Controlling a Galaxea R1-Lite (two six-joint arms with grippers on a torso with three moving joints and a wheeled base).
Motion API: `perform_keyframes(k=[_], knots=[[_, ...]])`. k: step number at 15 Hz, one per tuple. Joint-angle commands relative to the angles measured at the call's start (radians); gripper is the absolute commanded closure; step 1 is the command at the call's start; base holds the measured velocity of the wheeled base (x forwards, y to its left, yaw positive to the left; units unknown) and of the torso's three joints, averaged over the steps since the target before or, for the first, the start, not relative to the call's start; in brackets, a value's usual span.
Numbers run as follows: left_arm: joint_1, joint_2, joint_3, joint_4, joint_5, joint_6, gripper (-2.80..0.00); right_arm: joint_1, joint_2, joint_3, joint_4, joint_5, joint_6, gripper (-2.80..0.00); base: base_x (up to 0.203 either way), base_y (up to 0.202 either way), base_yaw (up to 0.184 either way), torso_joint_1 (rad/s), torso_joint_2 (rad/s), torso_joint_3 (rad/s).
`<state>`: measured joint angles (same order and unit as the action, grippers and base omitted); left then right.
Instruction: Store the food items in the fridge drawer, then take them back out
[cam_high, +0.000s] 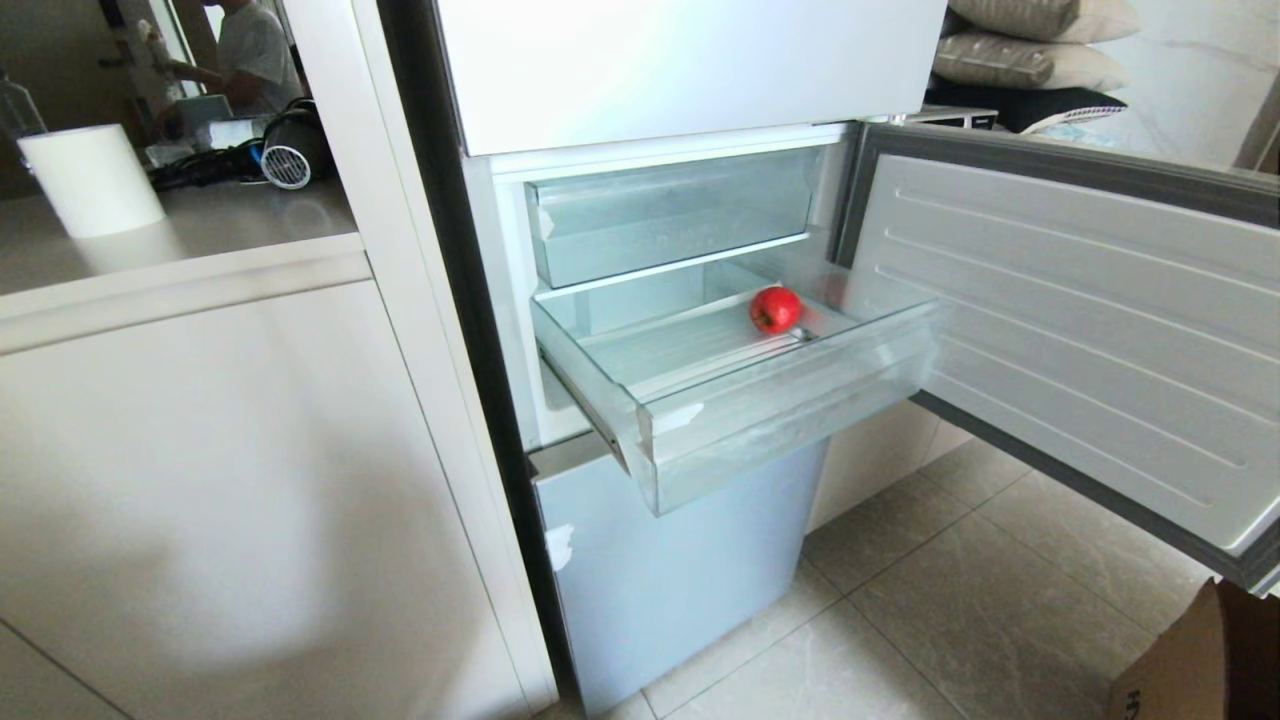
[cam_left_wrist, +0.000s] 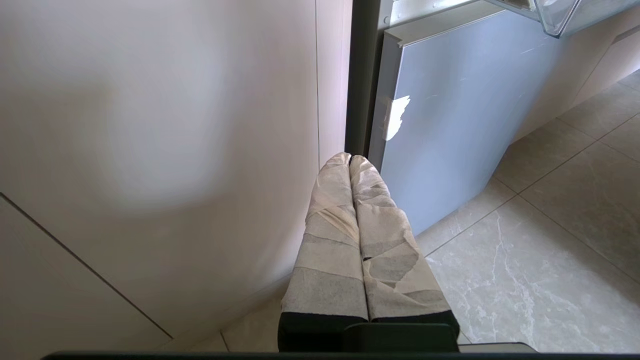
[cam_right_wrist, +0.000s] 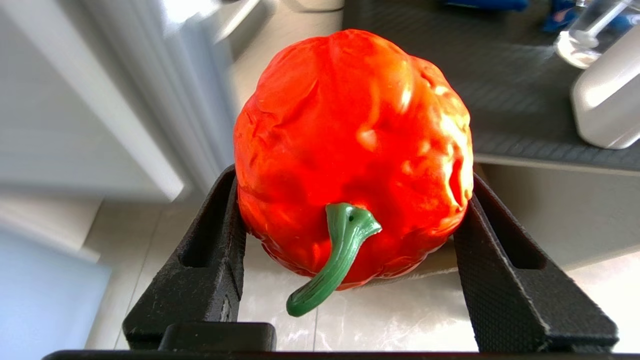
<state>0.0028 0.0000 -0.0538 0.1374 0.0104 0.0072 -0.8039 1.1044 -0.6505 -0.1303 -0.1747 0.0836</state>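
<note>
The fridge drawer (cam_high: 780, 400) is pulled out, a clear tray with a frosted front and white tape scraps at its corner. A small glossy red fruit (cam_high: 776, 309) lies inside it toward the back right. In the right wrist view my right gripper (cam_right_wrist: 352, 177) is shut on a wrinkled red pepper (cam_right_wrist: 355, 130) with a curved green stem (cam_right_wrist: 335, 255), both black fingers pressing its sides above a pale tiled floor. This gripper is outside the head view. My left gripper (cam_left_wrist: 349, 159) hangs parked low by the cabinet, its taped fingers (cam_left_wrist: 330, 240) pressed together and empty.
The fridge door (cam_high: 1080, 330) stands open to the right of the drawer. A shorter clear bin (cam_high: 670, 210) sits above it. A cardboard box (cam_high: 1210, 660) is on the floor at the right. A person (cam_high: 250, 50) stands beyond the counter. A white bottle (cam_right_wrist: 610, 100) rests on a dark mat.
</note>
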Motion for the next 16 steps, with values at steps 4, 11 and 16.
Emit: perform_keyframes(k=[4,11,16], knots=[[0.0,0.002,0.0,0.001,0.0,0.0,0.0,-0.305,0.319,-0.134,-0.095,0.162,-0.016,0.0,0.0,0.0,0.0,0.0,0.0,0.0],[0.0,0.002,0.0,0.001,0.0,0.0,0.0,-0.527,0.657,-0.325,-0.127,0.293,-0.026,0.0,0.0,0.0,0.0,0.0,0.0,0.0],[0.0,0.002,0.0,0.002,0.0,-0.001,0.0,-0.565,0.902,-0.402,-0.357,0.319,-0.022,0.0,0.0,0.0,0.0,0.0,0.0,0.0]])
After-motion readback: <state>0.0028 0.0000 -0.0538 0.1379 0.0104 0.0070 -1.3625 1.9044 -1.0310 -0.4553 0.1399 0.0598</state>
